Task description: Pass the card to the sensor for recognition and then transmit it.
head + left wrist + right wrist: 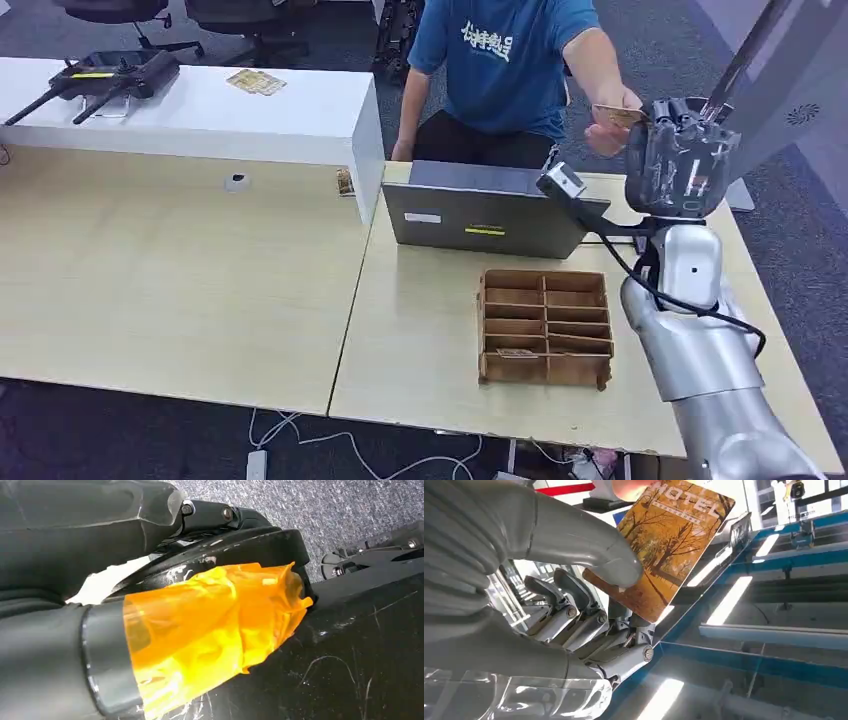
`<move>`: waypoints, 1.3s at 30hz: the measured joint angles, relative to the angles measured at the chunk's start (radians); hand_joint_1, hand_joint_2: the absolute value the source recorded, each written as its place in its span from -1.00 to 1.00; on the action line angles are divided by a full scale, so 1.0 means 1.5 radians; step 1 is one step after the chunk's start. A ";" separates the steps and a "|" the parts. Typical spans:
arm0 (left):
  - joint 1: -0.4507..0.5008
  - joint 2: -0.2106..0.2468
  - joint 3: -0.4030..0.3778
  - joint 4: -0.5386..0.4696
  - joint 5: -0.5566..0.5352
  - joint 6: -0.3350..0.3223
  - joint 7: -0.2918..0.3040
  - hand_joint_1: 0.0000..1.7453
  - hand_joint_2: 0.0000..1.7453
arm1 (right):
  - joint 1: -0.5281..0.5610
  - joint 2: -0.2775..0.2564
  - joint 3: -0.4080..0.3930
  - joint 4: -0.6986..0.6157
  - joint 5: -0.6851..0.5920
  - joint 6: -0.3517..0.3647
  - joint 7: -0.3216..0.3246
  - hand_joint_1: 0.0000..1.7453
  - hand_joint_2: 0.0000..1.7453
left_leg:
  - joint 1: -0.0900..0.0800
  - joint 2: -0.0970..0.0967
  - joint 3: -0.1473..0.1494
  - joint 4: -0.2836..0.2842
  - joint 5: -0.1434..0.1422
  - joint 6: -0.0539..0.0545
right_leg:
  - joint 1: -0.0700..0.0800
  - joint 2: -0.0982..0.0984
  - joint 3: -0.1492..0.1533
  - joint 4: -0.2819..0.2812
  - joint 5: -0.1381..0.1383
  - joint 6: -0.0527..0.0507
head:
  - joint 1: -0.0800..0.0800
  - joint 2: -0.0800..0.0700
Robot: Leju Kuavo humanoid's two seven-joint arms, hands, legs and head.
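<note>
Right wrist view: card (pixel 669 545) pinched by right hand (pixel 589 595), long axis outward.

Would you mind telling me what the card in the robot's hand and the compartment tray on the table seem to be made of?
The card looks like glossy printed plastic, though laminated paper is possible: thin, stiff, with an autumn-tree print. The right hand pinches it. The compartment tray looks like unfinished thin wood or fibreboard: matte brown, with slotted dividers.

A pale wooden table (pixel 180 290) carries a grey laptop (pixel 485 220) and a compartmented wooden tray (pixel 546 326), apparently flat.
</note>
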 joint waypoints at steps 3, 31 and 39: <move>0.000 0.000 0.000 0.000 0.000 0.000 0.000 -1.00 -1.00 | 0.000 0.000 0.003 0.004 0.000 0.000 0.000 1.00 1.00 | 0.000 0.000 0.000 0.000 0.000 0.000 | 0.000 0.000 0.000 0.000 0.000 0.000 | 0.000 0.000; 0.000 0.000 0.000 0.000 0.007 0.000 0.000 -1.00 -1.00 | 0.000 0.000 0.005 0.021 -0.013 -0.006 0.001 -1.00 1.00 | 0.000 0.000 0.000 0.000 0.000 0.000 | 0.000 0.000 0.000 0.000 0.000 0.000 | 0.000 0.000; 0.000 0.000 0.000 0.000 0.011 0.000 0.000 -1.00 -1.00 | 0.002 0.000 0.005 0.020 -0.019 -0.014 -0.001 -1.00 1.00 | 0.000 0.000 0.000 0.000 0.000 0.000 | 0.000 0.000 0.000 0.000 0.000 0.000 | 0.000 0.000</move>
